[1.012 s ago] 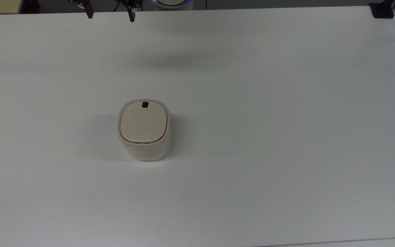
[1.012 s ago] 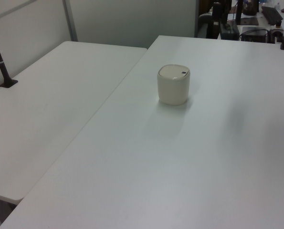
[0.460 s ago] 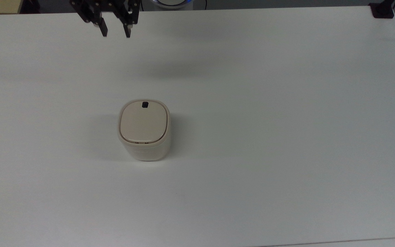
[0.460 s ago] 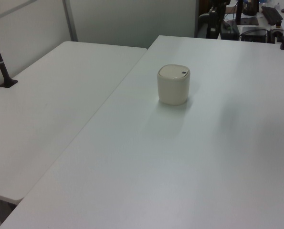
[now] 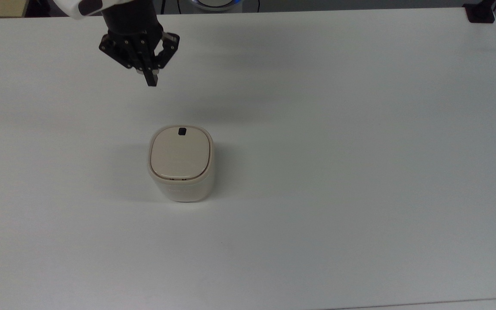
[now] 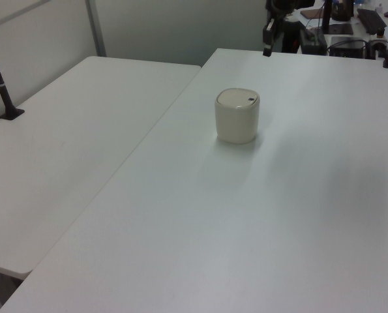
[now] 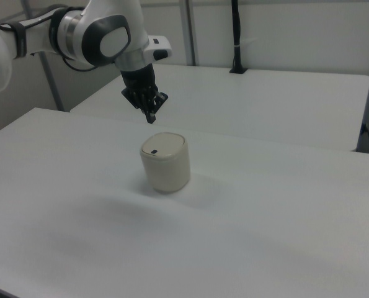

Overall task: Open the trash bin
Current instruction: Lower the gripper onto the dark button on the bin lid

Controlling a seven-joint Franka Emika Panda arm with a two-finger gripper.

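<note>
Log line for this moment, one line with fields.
phase: approach | gripper: shut, empty, in the air above the table, short of trash bin | lid: closed | button: untouched

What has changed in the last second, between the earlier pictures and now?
The end effector came further in over the table toward the trash bin, and its fingers went from open to shut on nothing. The bin stayed in place, lid closed, untouched.

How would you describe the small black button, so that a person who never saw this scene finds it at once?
On the white table stands one cream trash bin. Its flat tan lid is closed. The black button sits at the lid's edge nearest the end effector, the bin's single dark spot.
</note>
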